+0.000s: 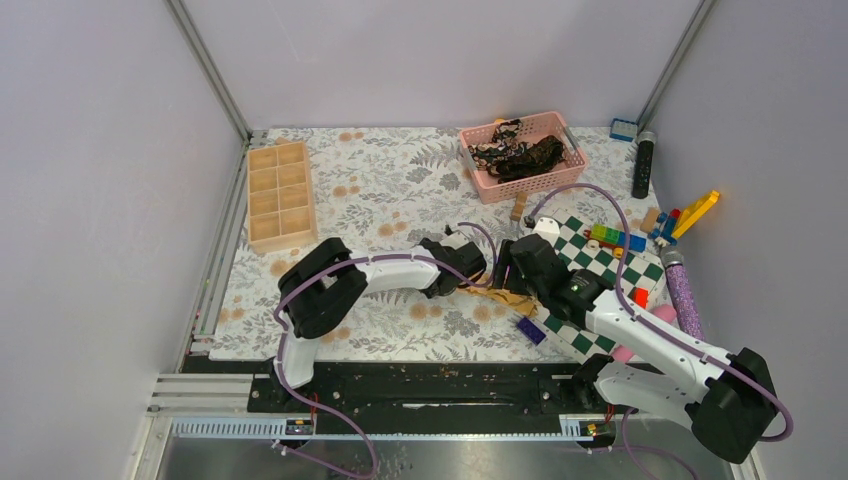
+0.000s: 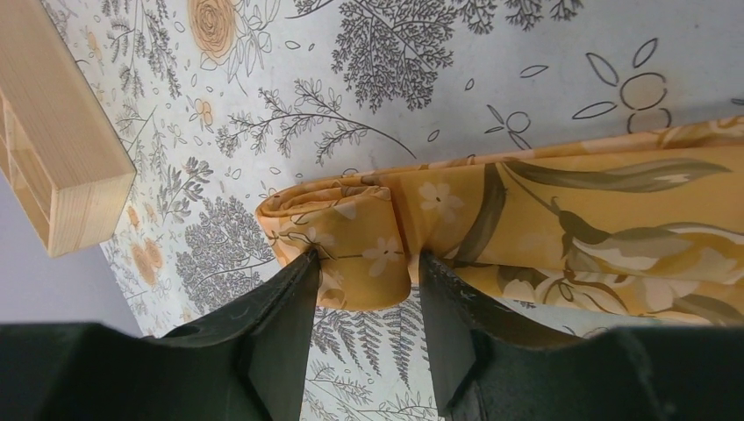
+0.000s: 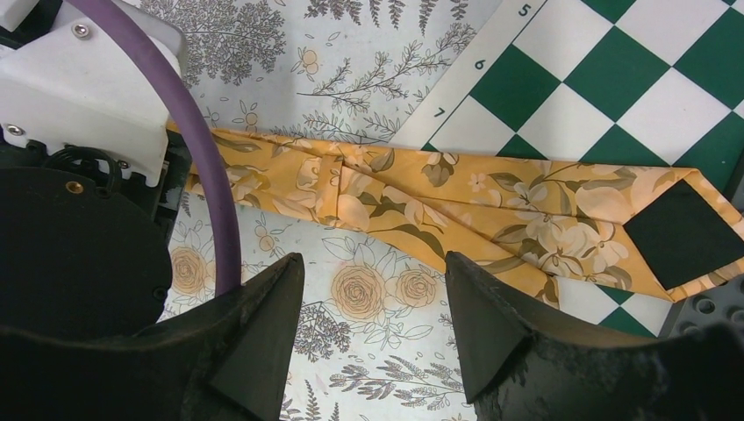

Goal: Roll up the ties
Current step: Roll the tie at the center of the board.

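Note:
The golden-tan tie (image 2: pixel 561 210) lies flat on the floral table cover, and its narrow end is rolled into a small coil (image 2: pixel 351 232). My left gripper (image 2: pixel 367 259) is part open around that coil, with a fingertip on each side. In the top view the left gripper (image 1: pixel 472 268) and right gripper (image 1: pixel 508 272) sit close together over the tie (image 1: pixel 497 296). My right gripper (image 3: pixel 373 263) is open and empty, just short of the tie's middle (image 3: pixel 412 197). The tie's wide tip (image 3: pixel 614 219) rests on the checkered board. The dark ties (image 1: pixel 520 155) lie bunched in a pink basket.
The pink basket (image 1: pixel 522 190) stands at the back. A wooden compartment tray (image 1: pixel 280 195) is at the left. The green-and-white checkered board (image 1: pixel 605 265), toy bricks (image 1: pixel 690 215), a purple brick (image 1: pixel 531 331) and a glittery purple tube (image 1: pixel 683 295) crowd the right side.

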